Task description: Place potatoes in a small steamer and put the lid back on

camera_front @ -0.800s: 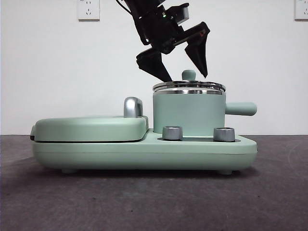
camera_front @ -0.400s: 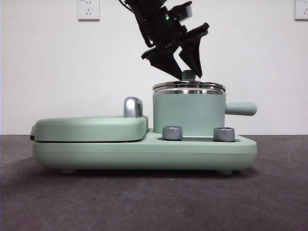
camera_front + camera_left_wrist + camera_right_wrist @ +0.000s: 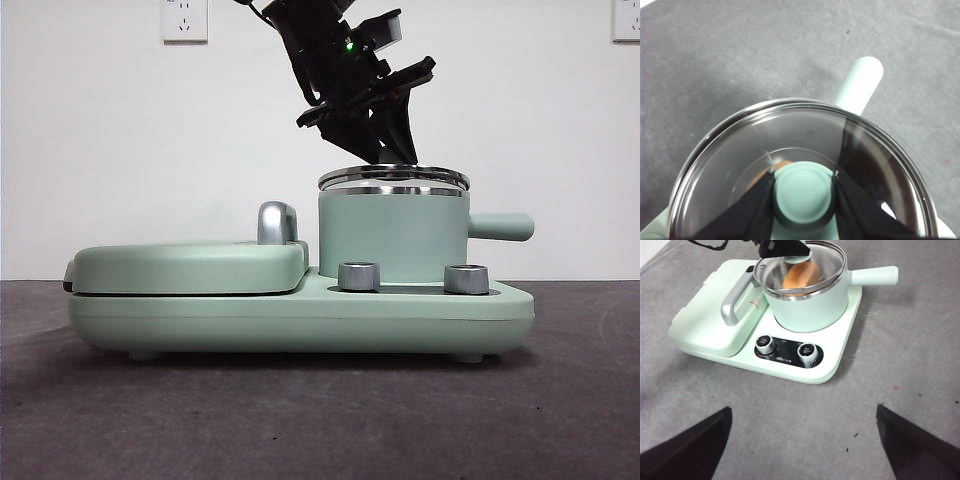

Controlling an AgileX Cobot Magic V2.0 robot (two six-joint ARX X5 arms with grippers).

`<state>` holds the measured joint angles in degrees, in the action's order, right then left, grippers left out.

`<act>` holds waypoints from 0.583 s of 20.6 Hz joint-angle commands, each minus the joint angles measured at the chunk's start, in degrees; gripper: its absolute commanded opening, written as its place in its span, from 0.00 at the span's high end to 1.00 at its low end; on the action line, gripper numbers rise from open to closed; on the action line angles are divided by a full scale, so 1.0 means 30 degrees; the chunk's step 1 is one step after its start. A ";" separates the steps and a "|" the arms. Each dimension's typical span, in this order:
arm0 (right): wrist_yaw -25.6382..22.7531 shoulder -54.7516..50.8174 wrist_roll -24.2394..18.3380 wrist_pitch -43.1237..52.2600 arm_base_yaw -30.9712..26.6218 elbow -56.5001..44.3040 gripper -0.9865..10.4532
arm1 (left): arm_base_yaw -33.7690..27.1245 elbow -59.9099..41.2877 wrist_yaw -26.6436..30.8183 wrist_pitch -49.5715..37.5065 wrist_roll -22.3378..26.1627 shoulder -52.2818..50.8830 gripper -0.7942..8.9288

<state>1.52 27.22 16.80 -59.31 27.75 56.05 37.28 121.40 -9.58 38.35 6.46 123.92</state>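
Left wrist view first: my left tool is clamped on the mint-green knob of the lid, one black jaw pressed to each side of it. The lid's clear glass and steel rim sit over the small steamer, and the steamer's straight green handle juts out past the rim over the grey table. Through the glass, a sliver of tan-orange shows just beside the knob.

From the front, my left tool comes down from above, dark and tilted, with its tips right at the centre of the lid, which lies slightly tipped on the steamer's steel rim. The steamer stands on the mint-green cooker base, behind two steel dials. The flat hinged griddle plate lies closed beside it, with its steel handle between the two.

Over to the right wrist view: the potato lies inside the steamer, plain to see under the glass lid. My left tool's black tips are at the lid's centre there too. My right tool hangs well back over the bare table, jaws spread wide apart, gripping nothing.
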 commanded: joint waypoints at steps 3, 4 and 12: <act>-0.0117 0.0087 0.0189 0.0211 0.0124 0.0146 0.51 | 0.0211 0.0335 0.0342 -0.0342 0.0350 0.0780 0.90; -0.0182 0.0087 0.0189 0.0211 0.0124 0.0146 0.51 | 0.0211 0.0335 0.0342 -0.0474 0.0350 0.0780 0.90; -0.0583 0.0087 0.0189 0.0219 0.0124 0.0153 0.51 | 0.0437 0.0335 0.0342 -0.0743 0.0634 -0.0532 0.90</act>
<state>-0.05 27.22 16.80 -59.31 27.75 56.05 37.78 120.97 -8.45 37.67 7.46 123.44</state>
